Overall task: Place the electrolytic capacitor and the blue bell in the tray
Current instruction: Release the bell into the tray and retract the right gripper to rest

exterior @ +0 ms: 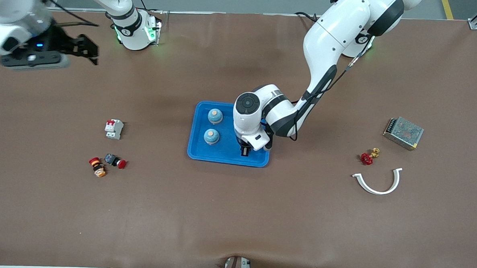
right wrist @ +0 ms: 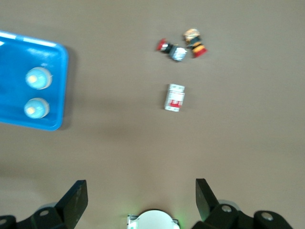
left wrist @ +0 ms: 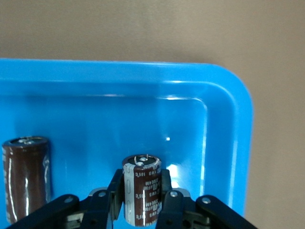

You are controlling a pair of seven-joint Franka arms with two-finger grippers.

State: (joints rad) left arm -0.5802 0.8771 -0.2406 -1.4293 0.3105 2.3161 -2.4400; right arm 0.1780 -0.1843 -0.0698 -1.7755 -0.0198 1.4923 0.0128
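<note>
The blue tray [exterior: 221,156] lies mid-table. Two blue bells [exterior: 215,116] [exterior: 211,136] stand in it, also seen in the right wrist view [right wrist: 38,78]. My left gripper [exterior: 245,151] is down inside the tray at the corner nearer the front camera, toward the left arm's end. In the left wrist view my left gripper [left wrist: 141,180] is shut on an upright brown electrolytic capacitor [left wrist: 141,191] over the tray floor [left wrist: 143,119]. A second brown capacitor [left wrist: 26,179] stands in the tray beside it. My right gripper [exterior: 85,48] is open and empty, high over the table near the right arm's base [right wrist: 140,195].
Toward the right arm's end lie a white circuit breaker [exterior: 114,128] and push-button switches [exterior: 116,161] [exterior: 97,167]. Toward the left arm's end lie a metal power supply [exterior: 403,132], a red-handled brass valve [exterior: 367,157] and a white curved piece [exterior: 377,185].
</note>
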